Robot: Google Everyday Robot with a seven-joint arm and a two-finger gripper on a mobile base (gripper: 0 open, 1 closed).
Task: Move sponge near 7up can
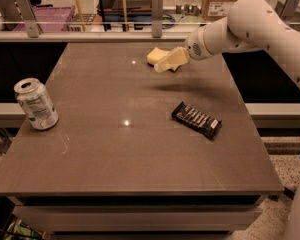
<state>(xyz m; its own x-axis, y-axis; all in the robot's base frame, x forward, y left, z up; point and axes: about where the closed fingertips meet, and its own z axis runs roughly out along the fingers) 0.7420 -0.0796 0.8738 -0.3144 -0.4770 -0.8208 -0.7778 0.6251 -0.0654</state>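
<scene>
The gripper (164,64) hangs above the far part of the brown table (115,174), at about 12 to 1 o'clock from the table's middle. It reaches in from the white arm (250,26) that enters at 2 o'clock. Its cream-yellow fingers (174,58) are open by the sponge (155,55), which pokes out past their tips toward 10 o'clock. The sponge rests on the surface, and a soft shadow lies on the tabletop a little toward 6 o'clock of it. The 7up can (36,104) stands upright by the left edge at 9 o'clock, with its silver top showing, well apart from the sponge. From the can, the sponge lies toward 2 o'clock across much of the table. A flat black snack wrapper (196,120) lies at 3 o'clock from the middle, set at a slant and touching neither the can nor the sponge.
</scene>
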